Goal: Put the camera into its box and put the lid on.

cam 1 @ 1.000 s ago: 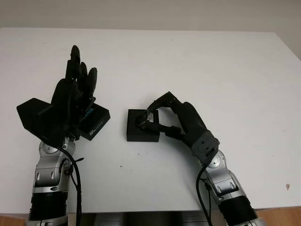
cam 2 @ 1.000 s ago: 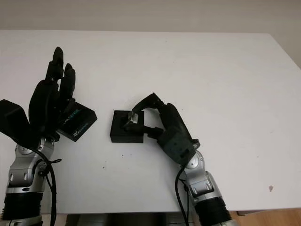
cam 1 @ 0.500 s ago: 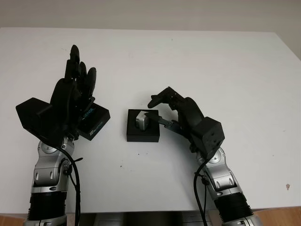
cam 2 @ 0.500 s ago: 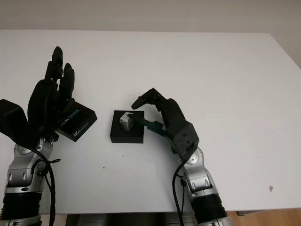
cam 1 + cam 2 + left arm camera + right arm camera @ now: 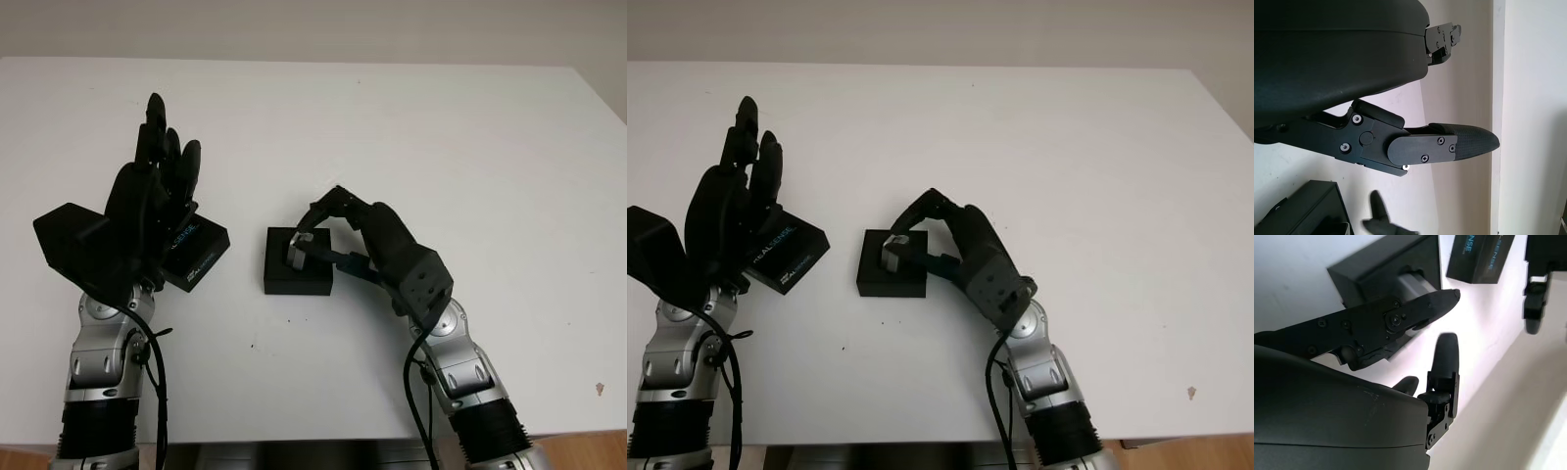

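A small silver camera point(image 5: 298, 252) sits in the open black box point(image 5: 297, 277) at the middle of the white table point(image 5: 392, 127). My right hand point(image 5: 312, 245) arches over the box from the right, its fingers point(image 5: 1420, 308) curled around the camera point(image 5: 1413, 284). The black lid point(image 5: 197, 253) with blue lettering lies tilted to the left of the box, right beside my left hand point(image 5: 157, 186). That hand is open, raised off the table, and holds nothing.
The table's far edge point(image 5: 294, 61) meets a pale wall. A small dark speck point(image 5: 599, 389) marks the table near its front right corner. Wide bare surface lies behind and to the right of the box.
Half a second ago my right hand stood open, drawn back from the camera in the box. Its fingers have now curled around the camera again. The left hand has not moved.
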`<state>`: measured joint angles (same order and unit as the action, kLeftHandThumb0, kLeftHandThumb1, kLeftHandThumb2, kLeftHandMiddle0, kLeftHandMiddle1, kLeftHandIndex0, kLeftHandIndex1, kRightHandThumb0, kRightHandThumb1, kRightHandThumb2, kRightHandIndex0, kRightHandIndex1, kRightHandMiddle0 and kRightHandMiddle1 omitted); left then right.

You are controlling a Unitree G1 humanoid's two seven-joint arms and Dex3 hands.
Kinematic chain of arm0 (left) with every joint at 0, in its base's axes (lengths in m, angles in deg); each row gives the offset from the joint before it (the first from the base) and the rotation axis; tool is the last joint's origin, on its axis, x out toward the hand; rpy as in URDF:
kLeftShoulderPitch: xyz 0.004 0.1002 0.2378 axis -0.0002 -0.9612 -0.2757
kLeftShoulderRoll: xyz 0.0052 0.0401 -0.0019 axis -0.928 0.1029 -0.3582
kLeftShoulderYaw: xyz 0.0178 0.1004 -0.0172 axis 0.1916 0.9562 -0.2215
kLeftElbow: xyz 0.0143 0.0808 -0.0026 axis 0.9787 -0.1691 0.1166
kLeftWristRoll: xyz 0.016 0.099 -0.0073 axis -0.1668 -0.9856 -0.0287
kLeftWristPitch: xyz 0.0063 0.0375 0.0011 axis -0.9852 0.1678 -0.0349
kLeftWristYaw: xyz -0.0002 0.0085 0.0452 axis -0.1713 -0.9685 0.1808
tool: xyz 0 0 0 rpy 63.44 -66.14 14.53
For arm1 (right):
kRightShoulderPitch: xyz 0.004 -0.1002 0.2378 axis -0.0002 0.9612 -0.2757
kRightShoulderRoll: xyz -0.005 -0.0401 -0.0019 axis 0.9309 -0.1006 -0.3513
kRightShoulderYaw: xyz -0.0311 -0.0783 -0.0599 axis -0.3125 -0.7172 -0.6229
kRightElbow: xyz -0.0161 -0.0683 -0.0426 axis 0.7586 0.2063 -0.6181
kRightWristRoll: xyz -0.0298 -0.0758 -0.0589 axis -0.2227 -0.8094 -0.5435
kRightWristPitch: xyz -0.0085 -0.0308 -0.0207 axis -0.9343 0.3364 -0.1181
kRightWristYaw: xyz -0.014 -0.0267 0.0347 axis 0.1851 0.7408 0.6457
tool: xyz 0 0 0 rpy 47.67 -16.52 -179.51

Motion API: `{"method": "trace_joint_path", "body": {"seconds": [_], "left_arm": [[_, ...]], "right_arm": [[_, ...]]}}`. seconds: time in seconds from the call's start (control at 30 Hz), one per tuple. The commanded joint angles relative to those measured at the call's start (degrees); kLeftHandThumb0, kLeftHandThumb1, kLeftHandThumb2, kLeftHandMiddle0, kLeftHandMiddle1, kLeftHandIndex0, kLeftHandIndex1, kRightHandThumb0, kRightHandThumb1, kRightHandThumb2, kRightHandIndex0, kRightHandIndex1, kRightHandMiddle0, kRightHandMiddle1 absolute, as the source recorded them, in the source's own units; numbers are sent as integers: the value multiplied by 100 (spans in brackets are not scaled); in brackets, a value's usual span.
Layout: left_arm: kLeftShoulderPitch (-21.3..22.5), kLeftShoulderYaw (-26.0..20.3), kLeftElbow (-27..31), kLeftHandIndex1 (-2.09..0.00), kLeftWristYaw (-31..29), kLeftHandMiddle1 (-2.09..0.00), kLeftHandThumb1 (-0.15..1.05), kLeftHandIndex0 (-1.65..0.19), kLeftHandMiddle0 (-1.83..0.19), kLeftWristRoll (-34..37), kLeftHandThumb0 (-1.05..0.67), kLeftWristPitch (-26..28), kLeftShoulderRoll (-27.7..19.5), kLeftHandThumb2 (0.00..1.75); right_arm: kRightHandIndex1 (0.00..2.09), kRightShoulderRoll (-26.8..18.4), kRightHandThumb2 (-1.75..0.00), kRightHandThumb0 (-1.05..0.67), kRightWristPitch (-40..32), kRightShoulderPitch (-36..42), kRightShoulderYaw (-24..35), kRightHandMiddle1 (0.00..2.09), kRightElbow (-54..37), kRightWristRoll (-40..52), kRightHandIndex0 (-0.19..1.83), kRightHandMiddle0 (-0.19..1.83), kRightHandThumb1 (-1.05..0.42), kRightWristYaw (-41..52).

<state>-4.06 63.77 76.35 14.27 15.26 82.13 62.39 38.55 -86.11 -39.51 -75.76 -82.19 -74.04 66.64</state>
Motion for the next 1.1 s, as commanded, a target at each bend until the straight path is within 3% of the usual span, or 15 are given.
{"method": "trace_joint_path", "body": {"seconds": [0.0, 0.17, 0.33, 0.57, 0.93, 1.0, 1.07], "left_arm": [[-24, 7, 62, 0, -23, 0, 105, 19, 19, 9, -72, -35, -21, 43], [-12, 33, 40, 0, -4, 0, 105, 19, 19, -32, -71, -32, -19, 45], [-4, 42, 11, 0, -6, 0, 105, 19, 19, -12, -72, -75, 16, 45], [12, 73, -9, 0, 32, 0, 105, 19, 19, -27, -72, -108, 63, 43], [22, 89, -55, 0, 26, 0, 105, 19, 19, -25, -72, -149, 78, 43], [30, 93, -72, 0, 33, 0, 105, 19, 19, -37, -73, -174, 84, 43], [29, 95, -68, 0, 31, 0, 105, 19, 19, -31, -72, -181, 89, 43]], "right_arm": [[50, -183, -5, -68, -204, -64, -162, 95, -548, -382, 11, 15, -92, 94], [35, -644, -6, -81, -723, -304, -486, 64, -1515, -1313, 8, 13, -94, 760], [25, -796, -5, -86, -868, -481, -714, 45, -2074, -2358, 15, 26, -94, 867], [26, -925, -6, -88, -850, -718, -912, 64, -2194, -3385, 23, 30, -96, 1121], [22, -768, -6, -87, -945, -755, -1234, 64, -1516, -4579, 33, 46, -96, 976], [20, -711, -6, -85, -969, -745, -1271, 73, -1381, -4664, 37, 47, -96, 948], [15, -685, -5, -83, -997, -740, -1320, 99, -1283, -4764, 40, 40, -96, 975]]}}
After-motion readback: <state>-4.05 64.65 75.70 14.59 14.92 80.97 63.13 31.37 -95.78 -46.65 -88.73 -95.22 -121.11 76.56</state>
